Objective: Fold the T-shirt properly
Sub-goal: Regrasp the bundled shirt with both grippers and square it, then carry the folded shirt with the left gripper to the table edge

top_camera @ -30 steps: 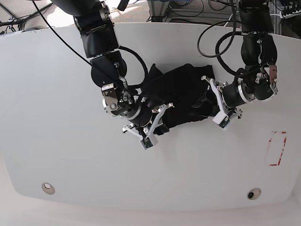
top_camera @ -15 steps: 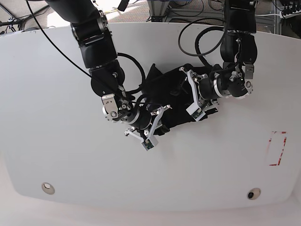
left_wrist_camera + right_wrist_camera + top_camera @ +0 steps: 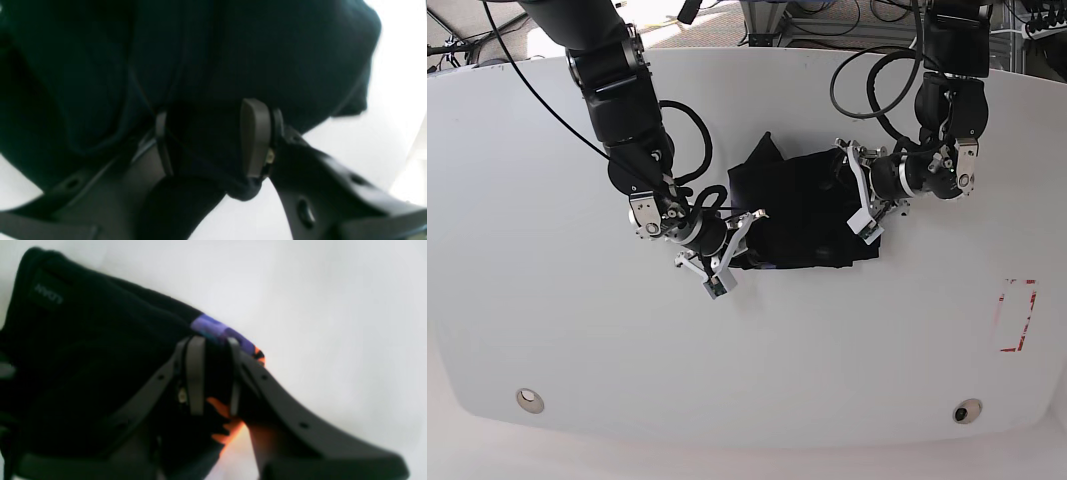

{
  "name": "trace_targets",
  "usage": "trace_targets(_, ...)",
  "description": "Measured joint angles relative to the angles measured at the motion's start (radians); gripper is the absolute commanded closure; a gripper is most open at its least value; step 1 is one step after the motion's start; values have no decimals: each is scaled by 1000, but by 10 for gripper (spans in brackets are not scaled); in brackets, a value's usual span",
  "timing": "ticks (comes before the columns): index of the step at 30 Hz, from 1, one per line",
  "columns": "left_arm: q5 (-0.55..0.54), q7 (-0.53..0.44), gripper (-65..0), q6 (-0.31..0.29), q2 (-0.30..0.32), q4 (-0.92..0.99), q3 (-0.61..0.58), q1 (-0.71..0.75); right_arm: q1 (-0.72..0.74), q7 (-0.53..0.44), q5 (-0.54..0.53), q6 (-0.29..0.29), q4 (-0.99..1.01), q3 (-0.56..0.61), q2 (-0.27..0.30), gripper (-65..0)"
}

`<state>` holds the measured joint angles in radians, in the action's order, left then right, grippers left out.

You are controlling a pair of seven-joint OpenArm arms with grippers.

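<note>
The black T-shirt (image 3: 802, 205) lies bunched in a rough block at the table's middle. In the right wrist view its black cloth (image 3: 100, 350) shows a strip of purple and orange print at the edge. My right gripper (image 3: 214, 350), on the base view's left (image 3: 745, 232), is shut on that printed edge. My left gripper (image 3: 206, 115), on the base view's right (image 3: 857, 195), is shut on a thick fold of plain black cloth (image 3: 233, 53). Small white text shows and the face is hidden.
The white table (image 3: 757, 370) has a curved front edge with two round fittings (image 3: 529, 400) (image 3: 967, 411). A red rectangle mark (image 3: 1015, 315) is at the right. Black cables (image 3: 872, 90) hang by the left arm. Equipment stands beyond the far edge.
Both grippers have moved down and away from the front edge with the cloth in them. The shirt's lower edge has been drawn up and the bundle looks squarer.
</note>
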<state>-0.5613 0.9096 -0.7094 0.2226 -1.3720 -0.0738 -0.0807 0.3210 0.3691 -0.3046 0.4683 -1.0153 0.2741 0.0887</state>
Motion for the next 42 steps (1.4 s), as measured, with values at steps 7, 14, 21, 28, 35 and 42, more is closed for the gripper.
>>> trace_targets(7,77,-98,-254,-10,14,190,-35,-146,-136,142,13,-6,-229,-68,27,-94)
trace_targets(14,135,-47,-254,-2,35,214,-42,-227,-249,231,19,-12,-385,-80,2,-94)
trace_targets(21,161,-32,-254,11,55,220,-44,-300,-348,257,30,-19,-464,-71,-68,-94)
trace_targets(28,158,-7,-254,12,54,193,-39,-332,-372,296,27,-37,-504,43,-103,-94)
trace_targets(35,161,28,-254,13,103,-42,14,-304,-369,357,15,-105,-637,69,-94,-94)
trace_targets(42,207,35,-300,148,47,-278,-3,-139,-367,426,17,-106,-761,-108,-65,-94)
